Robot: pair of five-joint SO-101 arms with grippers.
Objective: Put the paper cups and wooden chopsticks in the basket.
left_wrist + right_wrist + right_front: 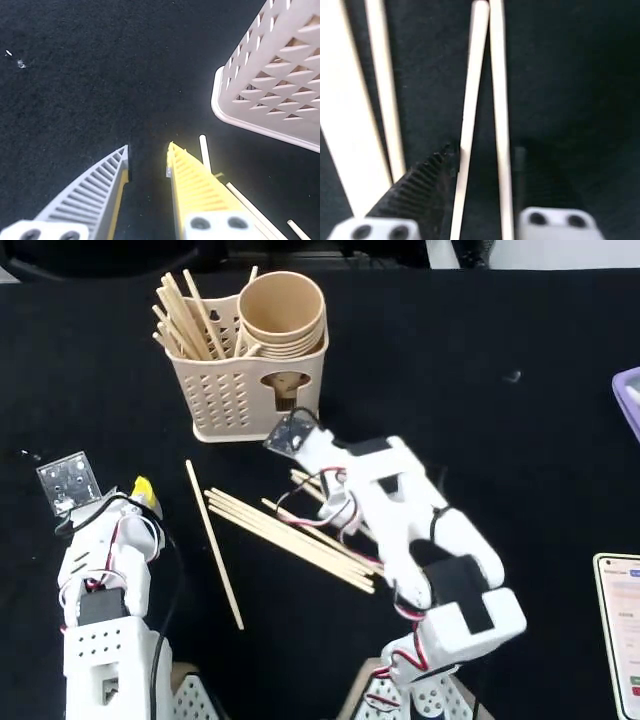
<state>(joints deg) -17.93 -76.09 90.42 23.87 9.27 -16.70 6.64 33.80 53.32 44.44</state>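
Well along, by the look of it. On the black table [520, 490], far and left of centre, the basket [215, 405], with a stack of paper cups [282, 310] in its right half and a sheaf of chopsticks [185, 315] in its left. No loose cups about, so likely done on that score. Left to gather: a bundle of loose chopsticks [285, 530] near of the basket, and a single stick [215, 550] just left of them. Over the bundle's far end, the right gripper [482, 152], spread wide, with two sticks lying between its jaws, not yet clenched on them. At the near left, the left gripper [147, 147], likewise parted and holding nothing, just left of the single stick's far tip.
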